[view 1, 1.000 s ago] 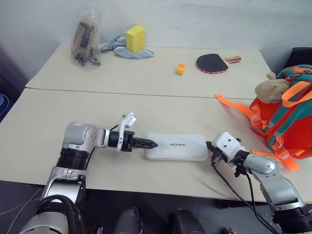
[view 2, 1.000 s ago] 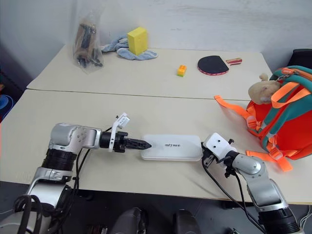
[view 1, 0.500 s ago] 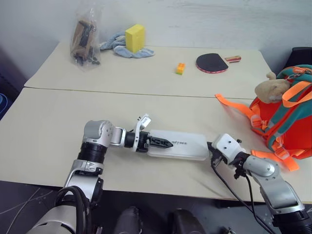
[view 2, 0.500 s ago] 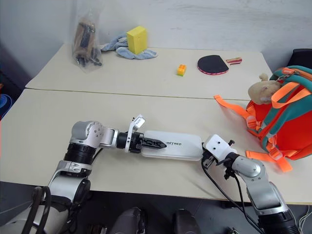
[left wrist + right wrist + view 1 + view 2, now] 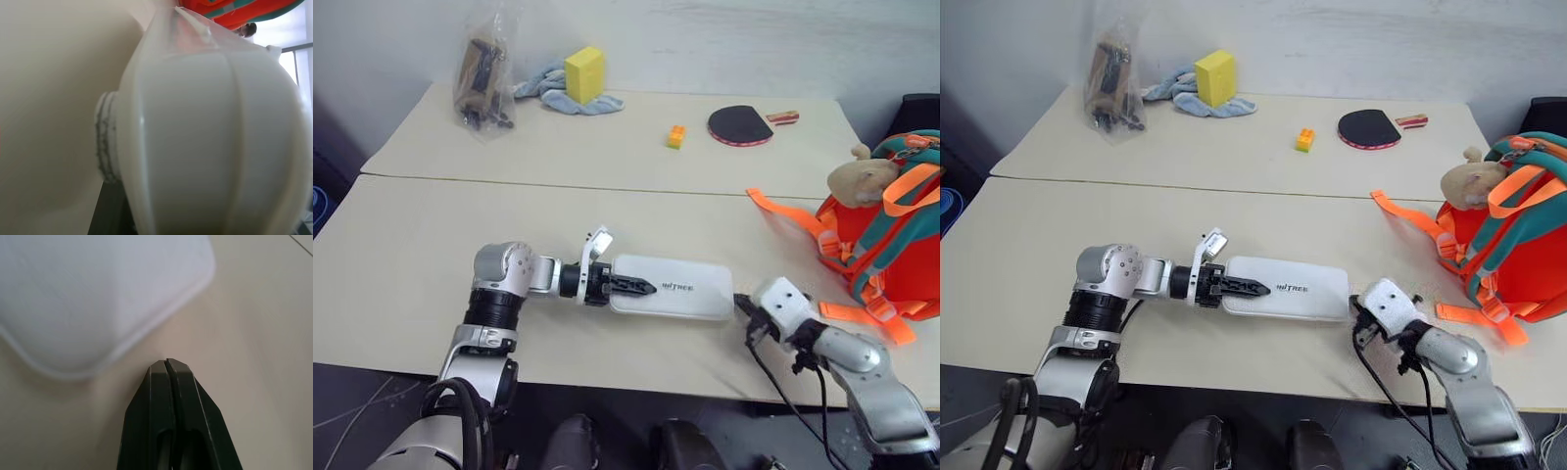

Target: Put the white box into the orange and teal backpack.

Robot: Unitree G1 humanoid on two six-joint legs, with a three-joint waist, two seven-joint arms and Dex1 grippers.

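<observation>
The white box (image 5: 680,287) lies flat near the front of the near table, its lettering facing up. My left gripper (image 5: 637,287) reaches in from the left. One black finger lies over the lid at the box's left end, and the jaws are closed on that edge. In the left wrist view the white box (image 5: 205,147) sits right against the camera. My right gripper (image 5: 166,364) is shut and empty, just off the box's right corner (image 5: 98,298) without touching it. The orange and teal backpack (image 5: 891,245) stands at the table's right edge, a tan plush toy (image 5: 862,176) on top.
An orange strap (image 5: 785,216) trails from the backpack across the table toward the box. On the far table are a yellow sponge block (image 5: 584,76) on a blue cloth (image 5: 546,88), a plastic bag (image 5: 481,78), a small orange brick (image 5: 675,137) and a paddle (image 5: 739,125).
My left gripper moved right onto the box's left end and closed on it. The box stayed in about the same place. My right gripper drew back from the box's right end.
</observation>
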